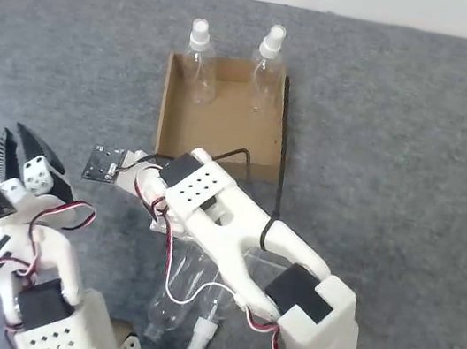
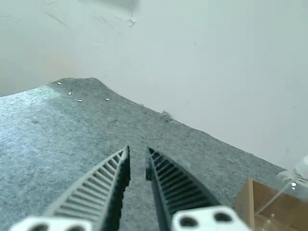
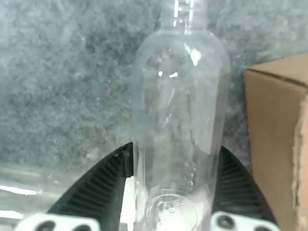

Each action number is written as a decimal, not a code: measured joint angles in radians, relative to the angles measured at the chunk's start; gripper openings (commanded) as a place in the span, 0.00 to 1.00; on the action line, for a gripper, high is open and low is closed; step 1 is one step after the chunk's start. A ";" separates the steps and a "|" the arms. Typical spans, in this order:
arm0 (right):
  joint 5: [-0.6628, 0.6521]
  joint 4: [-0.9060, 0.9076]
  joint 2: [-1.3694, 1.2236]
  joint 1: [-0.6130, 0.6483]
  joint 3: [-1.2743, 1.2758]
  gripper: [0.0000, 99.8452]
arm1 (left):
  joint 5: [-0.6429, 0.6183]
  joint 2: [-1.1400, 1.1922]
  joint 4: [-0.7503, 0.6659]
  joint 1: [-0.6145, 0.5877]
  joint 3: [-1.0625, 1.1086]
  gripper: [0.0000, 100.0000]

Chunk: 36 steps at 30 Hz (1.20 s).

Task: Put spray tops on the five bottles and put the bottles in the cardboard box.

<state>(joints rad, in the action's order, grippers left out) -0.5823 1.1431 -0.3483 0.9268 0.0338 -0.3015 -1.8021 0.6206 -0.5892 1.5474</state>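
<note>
Right gripper (image 3: 175, 148) is clamped around a clear, open-necked bottle (image 3: 178, 96), whose neck is pointed away from the jaws. The cardboard box (image 3: 276, 139) is seen just beside the held bottle. Left gripper (image 2: 138, 153) is slightly parted, with nothing held.

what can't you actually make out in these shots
- High view: the right arm covers the loose bottles beneath it, so their count is unclear.
- Right wrist view: the picture's edge cuts off the mouth of the bottle in the right pincer.
- Left wrist view: the cardboard box is cut by the corner, its inside mostly unseen.
</note>
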 measured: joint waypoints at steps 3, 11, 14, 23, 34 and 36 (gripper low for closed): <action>0.000 0.026 0.023 0.000 0.000 0.20 | 0.000 0.000 0.000 -0.002 0.000 0.05; 0.044 0.091 0.081 0.000 0.000 0.20 | 0.000 0.000 0.000 0.000 0.000 0.05; 0.060 0.129 0.110 0.000 0.000 0.20 | 0.000 0.000 0.000 0.000 0.000 0.05; 0.081 0.229 0.201 0.000 0.003 0.21 | 0.000 0.000 0.000 0.000 0.000 0.06; 0.084 0.241 0.436 -0.021 0.143 0.21 | 0.000 0.000 -0.052 0.000 0.032 0.06; 0.084 0.258 0.471 -0.034 0.153 0.21 | 0.000 0.000 -0.052 0.000 0.032 0.06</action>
<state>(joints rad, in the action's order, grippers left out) -0.4979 1.4009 0.1227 0.8930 0.1872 -0.3015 -1.8021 0.5685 -0.5892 1.5796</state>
